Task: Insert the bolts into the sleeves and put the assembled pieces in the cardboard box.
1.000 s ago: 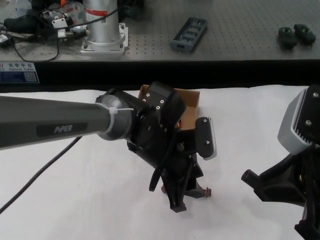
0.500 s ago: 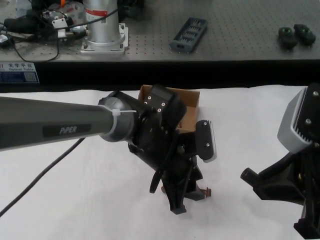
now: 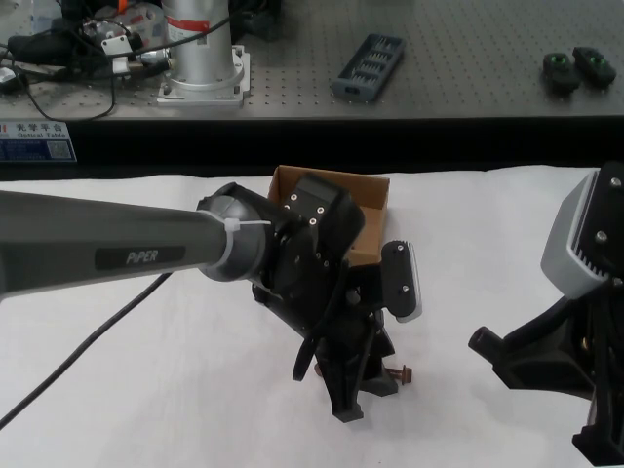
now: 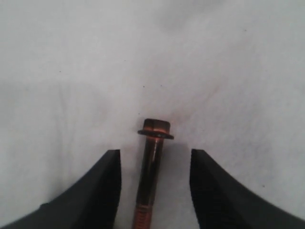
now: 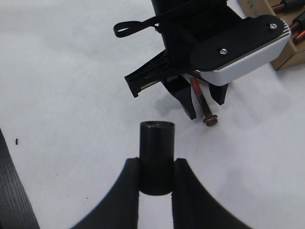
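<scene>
On the white cloth (image 3: 146,390), with the cardboard box (image 3: 375,195) beyond, the left gripper (image 4: 155,155) and right gripper (image 5: 156,167) sit close together. The right is clamped on a black sleeve (image 5: 156,152). The left's fingers are spread astride a copper bolt (image 4: 152,167) lying flat, touching neither. A clean pick likely means closing squarely on the shank, behind the head, so the bolt neither rolls nor tilts.

1. The left arm (image 3: 117,249) reaches in from the left side of the high view, and its wrist is bent down toward the bench.
2. The left gripper (image 4: 155,160) points downward, with its two fingers apart.
3. The right gripper (image 5: 156,164) is low, near the left one, and its fingers are closed on a black sleeve (image 5: 156,148).
</scene>
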